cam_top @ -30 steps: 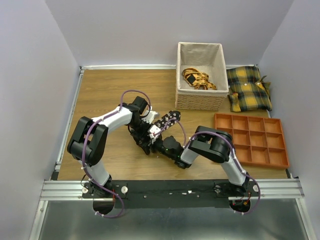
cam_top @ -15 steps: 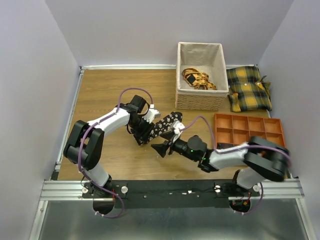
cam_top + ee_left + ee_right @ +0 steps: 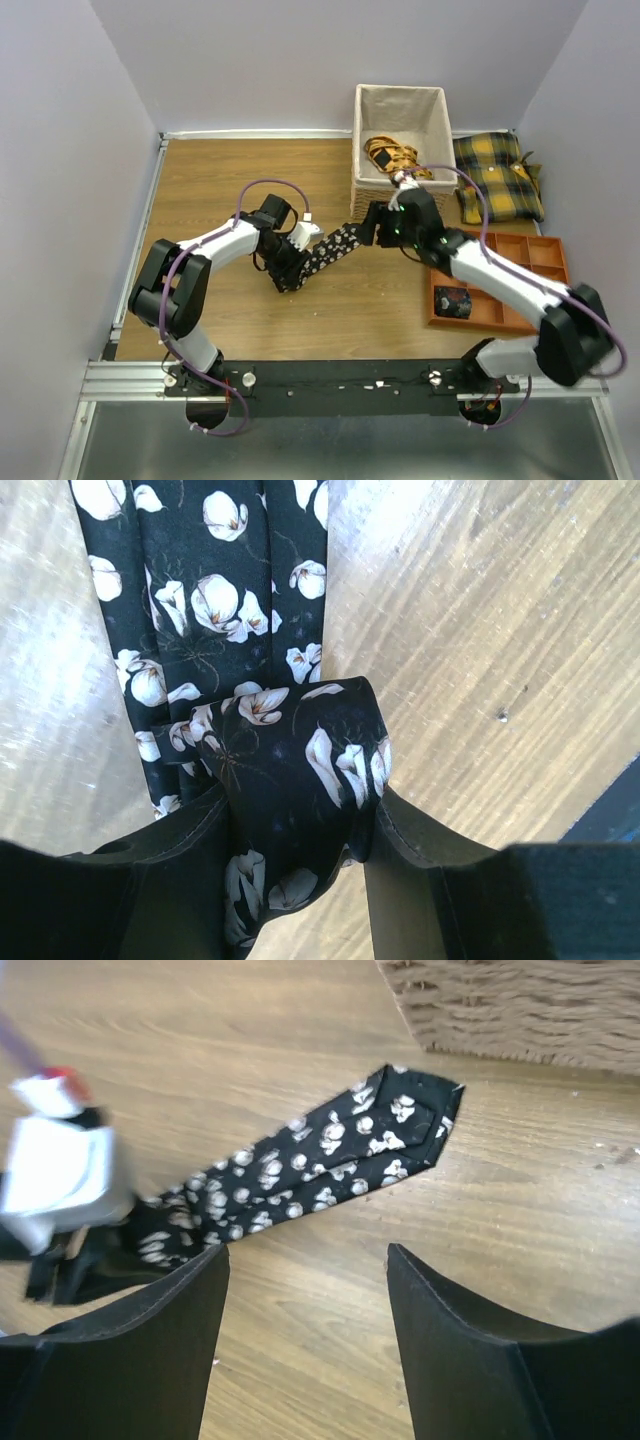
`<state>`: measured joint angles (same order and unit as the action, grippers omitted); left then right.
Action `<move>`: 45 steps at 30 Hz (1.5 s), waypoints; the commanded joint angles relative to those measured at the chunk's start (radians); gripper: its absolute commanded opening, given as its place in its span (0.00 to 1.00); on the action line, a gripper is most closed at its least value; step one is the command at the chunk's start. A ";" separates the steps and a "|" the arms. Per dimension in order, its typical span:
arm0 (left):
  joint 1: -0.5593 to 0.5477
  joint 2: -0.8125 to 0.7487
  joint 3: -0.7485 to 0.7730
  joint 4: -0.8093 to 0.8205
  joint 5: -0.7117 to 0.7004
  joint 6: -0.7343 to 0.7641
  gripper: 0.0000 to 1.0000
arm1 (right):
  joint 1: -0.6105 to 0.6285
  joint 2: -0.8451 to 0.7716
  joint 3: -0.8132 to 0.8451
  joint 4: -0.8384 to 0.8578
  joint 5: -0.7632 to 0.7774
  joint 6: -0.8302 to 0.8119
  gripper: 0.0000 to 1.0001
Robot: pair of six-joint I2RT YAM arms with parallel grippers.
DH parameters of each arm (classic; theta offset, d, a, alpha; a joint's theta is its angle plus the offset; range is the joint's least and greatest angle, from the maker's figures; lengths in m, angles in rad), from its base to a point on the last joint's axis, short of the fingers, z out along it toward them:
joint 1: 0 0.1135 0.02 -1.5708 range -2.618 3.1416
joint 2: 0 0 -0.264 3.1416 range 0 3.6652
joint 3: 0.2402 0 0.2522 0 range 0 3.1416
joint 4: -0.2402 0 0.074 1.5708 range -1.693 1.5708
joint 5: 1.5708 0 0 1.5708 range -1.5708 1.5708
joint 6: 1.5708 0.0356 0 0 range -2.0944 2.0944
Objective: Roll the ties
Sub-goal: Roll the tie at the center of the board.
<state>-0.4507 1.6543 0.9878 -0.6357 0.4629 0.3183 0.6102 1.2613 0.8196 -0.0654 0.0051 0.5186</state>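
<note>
Left pincer [image 3: 296, 825] clamped on folded end of black white-flowered tie [image 3: 215, 600], right pincer [image 3: 307, 1258] apart

First tie [image 3: 330, 252]: black with white flowers. It lies as a flat strip running diagonally from its pointed tip, near the wicker basket's [image 3: 400, 205] near-left corner, away to the left. The other end is folded into a loose loop.

Second tie [image 3: 452, 300]: small dark flecked coil, nearer than the basket and off its right corner.

Top view high overhead, 2 wrist views close, tilted down, all 3 share the tie [image 3: 335, 248]
</note>
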 commanded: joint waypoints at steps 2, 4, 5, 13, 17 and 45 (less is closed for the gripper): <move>0.009 0.025 -0.014 0.076 -0.021 0.064 0.51 | -0.049 0.331 0.263 -0.396 -0.021 -0.115 0.69; 0.009 0.042 -0.011 0.076 -0.039 0.074 0.51 | -0.063 0.390 0.335 -0.409 -0.011 -0.130 0.69; 0.009 0.044 -0.009 0.073 -0.049 0.080 0.51 | -0.063 0.433 0.354 -0.413 0.027 -0.140 0.68; 0.009 0.030 -0.038 0.021 -0.084 0.220 0.51 | -0.072 0.578 0.427 -0.283 0.107 -0.105 0.69; 0.010 0.024 -0.018 -0.005 -0.049 0.237 0.51 | -0.073 0.650 0.447 -0.261 0.176 0.013 0.69; -0.016 -0.185 -0.193 -0.192 -0.047 0.853 0.51 | 0.057 0.463 0.153 -0.235 0.260 0.226 0.67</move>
<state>-0.4503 1.4567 0.7940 -0.7177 0.4187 0.9852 0.6361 1.7683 1.0348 -0.2699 0.3004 0.7250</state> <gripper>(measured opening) 0.516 0.669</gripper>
